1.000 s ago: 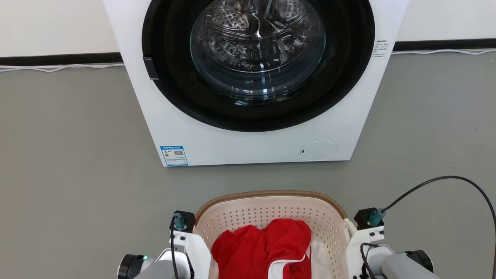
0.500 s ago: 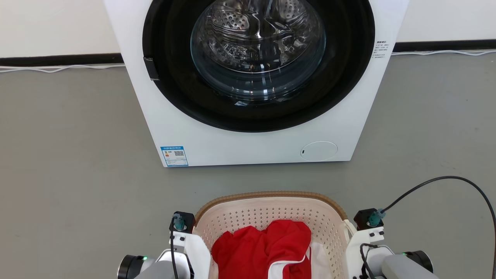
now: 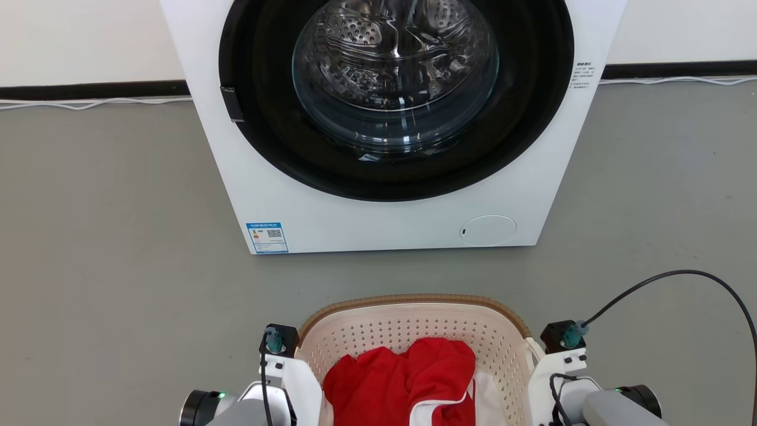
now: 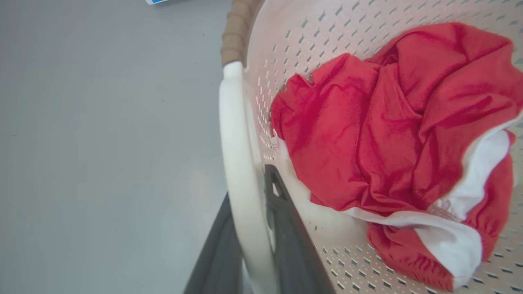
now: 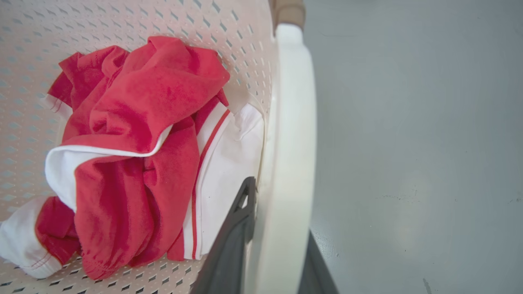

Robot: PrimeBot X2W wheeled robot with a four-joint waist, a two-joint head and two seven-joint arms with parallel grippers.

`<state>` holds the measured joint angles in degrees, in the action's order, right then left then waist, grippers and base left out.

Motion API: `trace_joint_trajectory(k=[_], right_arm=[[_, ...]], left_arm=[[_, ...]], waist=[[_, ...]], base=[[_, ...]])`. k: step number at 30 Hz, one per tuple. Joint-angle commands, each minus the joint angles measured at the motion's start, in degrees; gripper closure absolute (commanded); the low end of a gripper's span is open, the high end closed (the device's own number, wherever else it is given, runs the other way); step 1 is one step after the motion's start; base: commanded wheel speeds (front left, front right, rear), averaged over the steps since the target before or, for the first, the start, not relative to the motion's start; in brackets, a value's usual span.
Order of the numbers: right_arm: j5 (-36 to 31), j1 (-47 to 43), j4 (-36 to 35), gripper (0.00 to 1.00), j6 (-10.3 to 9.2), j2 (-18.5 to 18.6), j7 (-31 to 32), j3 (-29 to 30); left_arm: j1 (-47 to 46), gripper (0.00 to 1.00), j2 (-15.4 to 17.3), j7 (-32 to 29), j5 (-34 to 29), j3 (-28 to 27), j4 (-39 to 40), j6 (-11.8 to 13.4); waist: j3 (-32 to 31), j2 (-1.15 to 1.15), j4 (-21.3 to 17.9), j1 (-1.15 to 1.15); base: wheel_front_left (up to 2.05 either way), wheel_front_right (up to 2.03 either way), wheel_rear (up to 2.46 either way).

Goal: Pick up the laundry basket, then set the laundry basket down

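The laundry basket (image 3: 408,324), cream-white and perforated with a brown rim, sits low in the head view between my two wrists. Red and white clothes (image 3: 402,384) lie inside it. In the left wrist view my left gripper (image 4: 250,183) is shut on the basket's white left handle (image 4: 239,134), one dark finger on each side. In the right wrist view my right gripper (image 5: 282,208) is shut on the white right handle (image 5: 292,122) the same way. I cannot tell whether the basket's bottom touches the grey floor.
A white front-loading washing machine (image 3: 331,219) with its round door shut stands on the floor just beyond the basket. Bare grey floor (image 3: 106,248) stretches to both sides. A black cable (image 3: 680,273) loops off my right wrist. Thin white cords run along the back wall.
The head view has drifted slightly, and the basket's rim sits a little lower in the picture. Both grips on the handles are unchanged.
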<state>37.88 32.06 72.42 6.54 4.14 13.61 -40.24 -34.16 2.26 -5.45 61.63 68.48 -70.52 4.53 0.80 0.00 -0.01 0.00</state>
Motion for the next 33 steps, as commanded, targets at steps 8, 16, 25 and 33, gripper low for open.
trace_joint_trajectory(k=[8, 16, 25, 33], right_arm=[[0.5, 2.2, -0.9, 1.0, 0.95, -1.3, -1.0, -1.9], [1.0, 2.8, -0.7, 1.0, 0.95, -1.3, -1.4, -2.4], [1.4, 3.9, -0.8, 1.0, 0.95, -1.3, -2.9, -2.8], [1.3, 5.9, -1.7, 1.0, 0.95, -1.3, -7.0, -3.4]], left_arm=[[-2.0, 1.0, 0.6, 1.4, 0.8, -0.2, 0.2, -0.1], [-2.4, 1.0, 0.6, 1.5, 1.2, 0.1, 0.1, 0.0], [-3.9, 1.0, 0.6, 2.2, 1.3, 0.5, -0.1, 0.5], [-7.0, 1.0, 0.6, 4.2, 1.0, 0.5, -0.5, 2.0]], waist=[[0.1, 0.0, 0.1, 0.0], [0.7, 0.0, 0.1, 0.0], [3.3, 0.0, 0.2, 0.0], [8.8, 0.0, 0.8, 0.0]], base=[[0.0, 0.0, 0.0], [0.0, 0.0, 0.0], [0.0, 0.0, 0.0], [0.0, 0.0, 0.0]])
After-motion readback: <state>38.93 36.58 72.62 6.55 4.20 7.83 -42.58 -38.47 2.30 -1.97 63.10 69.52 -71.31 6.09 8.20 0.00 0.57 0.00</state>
